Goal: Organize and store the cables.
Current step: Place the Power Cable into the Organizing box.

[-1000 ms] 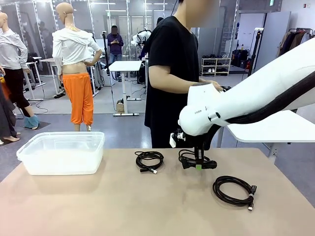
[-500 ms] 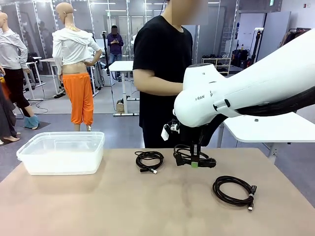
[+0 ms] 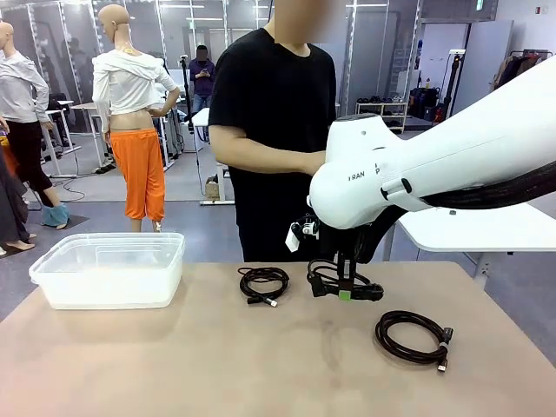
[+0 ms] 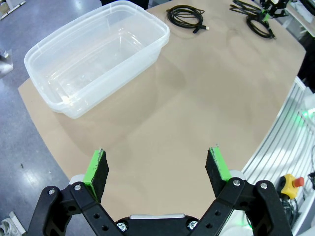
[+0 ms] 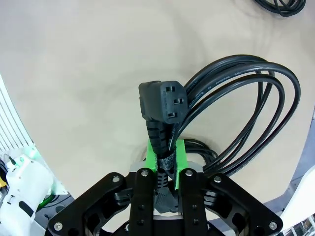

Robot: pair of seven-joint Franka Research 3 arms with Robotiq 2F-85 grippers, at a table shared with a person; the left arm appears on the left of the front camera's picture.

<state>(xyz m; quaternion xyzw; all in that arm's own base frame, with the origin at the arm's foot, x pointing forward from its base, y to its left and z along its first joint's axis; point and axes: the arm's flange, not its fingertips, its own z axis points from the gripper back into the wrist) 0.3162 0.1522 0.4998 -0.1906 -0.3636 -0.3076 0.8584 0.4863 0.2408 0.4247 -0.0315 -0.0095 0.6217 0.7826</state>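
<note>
The right arm [image 3: 452, 148] is a glossy white, rounded shell with dark lettering [image 3: 360, 176] and a thick black hose [image 3: 486, 195] underneath. Both sets of jaws are black linkages with silver screw heads [image 5: 143, 172] and green pads [image 4: 92, 167]. The person [image 3: 274, 130] wears a black short-sleeved T-shirt [image 3: 269, 95].

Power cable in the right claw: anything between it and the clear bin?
Right claw is shut on the power cable. One smaller cable coil lies on the table between it and the clear bin. Lifted over that, likely nothing else visible blocks the way.
</note>
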